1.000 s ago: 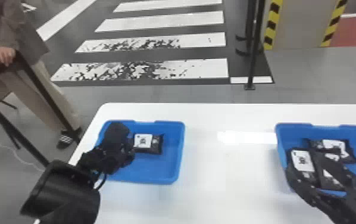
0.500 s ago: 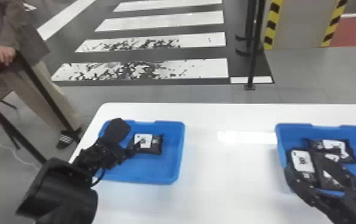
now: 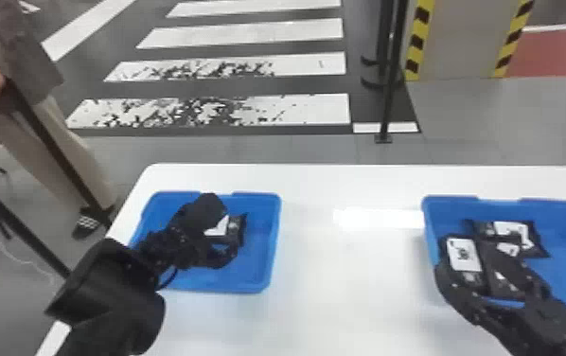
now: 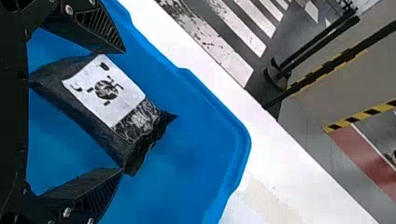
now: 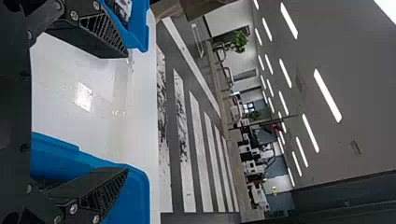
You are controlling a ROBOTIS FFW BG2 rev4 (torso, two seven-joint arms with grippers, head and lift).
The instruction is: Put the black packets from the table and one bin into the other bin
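Spread wide, the left pincer [image 4: 123, 111] frames the packet [image 4: 100, 112] in the bin [image 3: 275, 227] near the bench's [image 3: 343, 284] far left corner, the packet's long axis running aslant across the gap between the fingers.

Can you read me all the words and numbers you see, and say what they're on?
I can't read any for sure.
Black packet in the left bin: black marks on its white label, too unclear to read.
Black packets in the right bin: marks on white labels, too small to read.
Yellow-and-black stripes: just a pattern.
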